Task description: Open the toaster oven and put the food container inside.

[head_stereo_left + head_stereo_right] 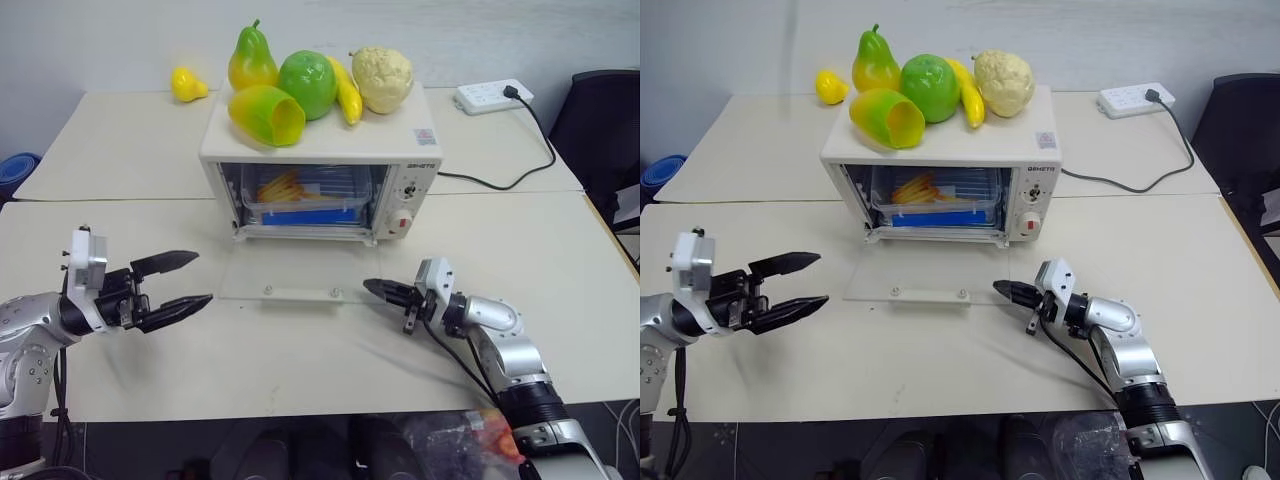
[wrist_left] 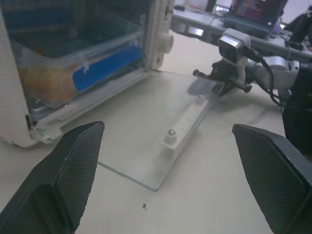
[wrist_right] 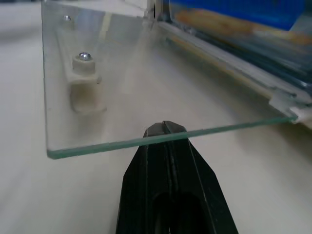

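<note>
Bright, even overhead light; soft shadows on the pale beige table; the right wrist view blurs far off.

The toaster oven has a smooth, cream-white painted shell; its drop-down door is clear glass with a white plastic handle. The food container inside is clear, glossy plastic. The fruit on top looks like shiny plastic. The table is matt beige.
</note>
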Controlling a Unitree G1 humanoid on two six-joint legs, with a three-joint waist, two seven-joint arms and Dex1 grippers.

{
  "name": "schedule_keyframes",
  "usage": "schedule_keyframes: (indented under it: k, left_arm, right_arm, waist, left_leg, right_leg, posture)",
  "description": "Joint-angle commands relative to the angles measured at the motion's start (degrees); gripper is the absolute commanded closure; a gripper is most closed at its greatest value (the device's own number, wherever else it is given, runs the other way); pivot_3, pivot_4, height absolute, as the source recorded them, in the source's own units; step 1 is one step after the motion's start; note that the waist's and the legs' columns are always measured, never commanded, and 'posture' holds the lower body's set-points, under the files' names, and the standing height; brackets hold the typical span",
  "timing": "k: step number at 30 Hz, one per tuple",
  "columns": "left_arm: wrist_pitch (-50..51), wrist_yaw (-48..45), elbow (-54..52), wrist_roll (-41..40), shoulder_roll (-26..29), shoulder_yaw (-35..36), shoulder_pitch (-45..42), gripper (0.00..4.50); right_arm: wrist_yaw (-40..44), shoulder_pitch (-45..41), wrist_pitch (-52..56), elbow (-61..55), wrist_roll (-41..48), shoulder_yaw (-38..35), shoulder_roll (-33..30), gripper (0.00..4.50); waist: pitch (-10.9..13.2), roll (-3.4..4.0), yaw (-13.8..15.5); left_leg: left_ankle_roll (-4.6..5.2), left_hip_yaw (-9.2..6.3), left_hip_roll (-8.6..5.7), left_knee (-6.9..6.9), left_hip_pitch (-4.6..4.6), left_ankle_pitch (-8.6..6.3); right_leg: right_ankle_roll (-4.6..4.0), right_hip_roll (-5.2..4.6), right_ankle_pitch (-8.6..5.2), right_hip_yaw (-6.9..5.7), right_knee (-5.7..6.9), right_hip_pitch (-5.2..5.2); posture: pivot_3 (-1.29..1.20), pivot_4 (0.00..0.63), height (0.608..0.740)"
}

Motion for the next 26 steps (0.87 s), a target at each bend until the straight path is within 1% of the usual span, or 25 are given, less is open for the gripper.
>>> schedule_keyframes:
  k: [1,4,7,8,9,11,13,15,18,22,23,25,26]
  left_arm:
    - [-0.23,5.57,-3.5,-2.21,-1.67,4.14,0.12,0.03]
    - [-0.68,7.97,-4.23,-2.65,-2.78,5.38,0.14,0.03]
    - [-3.56,7.35,-4.08,0.92,-2.51,3.93,1.77,0.03]
    - [-5.56,6.41,-3.49,3.47,-1.92,2.58,2.61,0.01]
    - [-7.16,5.8,-2.76,6.33,-0.96,1.13,3.55,0.0]
    - [-8.92,5.76,-1.92,9.53,0.07,-0.21,4.57,0.0]
    - [-12.66,4.65,-2.56,12.9,0.93,-1.34,6.81,0.0]
    - [-15.65,2.97,-2.67,14.87,1.26,-1.97,9.32,0.0]
    - [-18.48,2.3,-2.19,16.64,0.66,-2.32,12.77,0.0]
    - [-20.74,3.55,-0.98,18.41,-0.68,-2.51,15.36,0.0]
    - [-21.01,4.01,-0.95,18.45,-1.03,-2.34,15.65,0.0]
    - [-18.0,8.12,-2.24,15.0,-3.58,-0.78,14.07,0.0]
    - [-17.4,9.51,-2.63,14.73,-4.13,-0.33,13.6,0.0]
  right_arm:
    - [-3.26,-1.46,4.32,-7.08,8.25,-5.71,1.01,4.5]
    - [-6.23,-2.77,10.0,-10.87,14.61,-9.91,0.58,4.5]
    - [-7.09,-3.09,14.73,-15.09,18.81,-12.85,-1.85,4.5]
    - [-6.0,-1.69,14.95,-17.21,18.25,-13.04,-3.71,4.32]
    - [-3.99,0.64,15.51,-19.53,17.68,-12.69,-6.14,4.13]
    - [-0.98,4.22,14.98,-22.33,16.26,-11.83,-9.32,3.64]
    - [4.05,10.02,8.27,-23.11,11.49,-11.01,-12.48,2.98]
    - [7.21,14.43,3.09,-22.75,8.56,-11.17,-13.99,2.33]
    - [8.84,17.82,-1.82,-21.07,6.37,-12.0,-14.31,1.38]
    - [8.46,18.76,-7.2,-16.25,3.72,-13.07,-13.86,0.02]
    - [8.72,18.99,-8.69,-15.16,3.16,-13.23,-13.98,0.02]
    - [7.09,19.19,-10.7,-12.88,2.32,-14.36,-13.49,0.02]
    - [6.09,19.58,-10.85,-12.83,2.17,-14.75,-13.37,0.02]
  waist:
    - [0.0,0.0,0.18]
    - [0.0,0.0,0.43]
    - [0.0,0.01,0.44]
    - [0.0,0.01,0.47]
    - [0.0,0.02,0.55]
    - [0.0,0.02,0.9]
    - [0.01,0.01,0.77]
    - [0.0,0.01,0.73]
    - [0.01,0.01,0.27]
    - [0.01,0.01,0.44]
    - [0.01,0.01,0.5]
    - [0.01,0.03,0.77]
    - [0.01,0.03,0.77]
  left_leg:
    - [-0.01,0.0,0.0,0.01,0.0,0.0]
    - [-0.01,-0.01,0.0,0.03,0.01,0.0]
    - [-0.01,-0.01,0.0,0.02,0.01,0.0]
    - [-0.01,-0.01,0.0,0.0,0.01,-0.01]
    - [-0.01,-0.01,0.0,-0.02,0.0,-0.01]
    - [0.02,-0.05,-0.02,-0.09,-0.03,-0.02]
    - [0.06,-0.03,-0.01,-0.12,-0.04,-0.05]
    - [0.11,0.01,-0.02,-0.11,-0.04,-0.08]
    - [0.14,0.17,-0.02,-0.1,0.01,-0.09]
    - [0.14,0.21,0.02,-0.1,0.18,-0.09]
    - [0.13,0.18,0.02,-0.1,0.18,-0.09]
    - [0.13,0.17,0.03,-0.1,0.17,-0.09]
    - [0.14,0.16,0.01,-0.09,0.16,-0.09]
  right_leg:
    - [0.0,0.0,0.0,0.0,-0.01,0.0]
    - [0.0,0.01,0.0,-0.01,-0.02,0.0]
    - [0.0,0.0,0.0,0.0,-0.03,0.0]
    - [0.0,0.0,0.0,0.0,-0.05,0.0]
    - [0.0,0.0,0.0,0.0,-0.08,0.0]
    - [-0.01,0.0,0.0,-0.03,-0.18,0.01]
    - [0.0,0.01,0.0,0.0,-0.27,0.03]
    - [0.0,0.0,0.0,0.02,-0.3,0.05]
    - [0.01,0.0,0.0,0.15,-0.27,0.04]
    - [0.0,0.01,0.0,0.2,-0.14,0.13]
    - [0.0,0.01,0.0,0.19,-0.13,0.13]
    - [-0.01,0.0,0.0,0.18,-0.13,0.13]
    - [-0.01,-0.03,0.0,0.18,-0.13,0.13]
  posture:
    - [0.0,0.15,0.74]
    - [0.0,0.15,0.74]
    - [0.0,0.15,0.74]
    - [0.0,0.15,0.74]
    - [0.0,0.15,0.74]
    - [0.0,0.15,0.74]
    - [0.0,0.15,0.74]
    - [0.0,0.15,0.74]
    - [0.0,0.15,0.74]
    - [0.0,0.15,0.74]
    - [0.0,0.15,0.74]
    - [0.0,0.15,0.74]
    - [0.0,0.15,0.74]
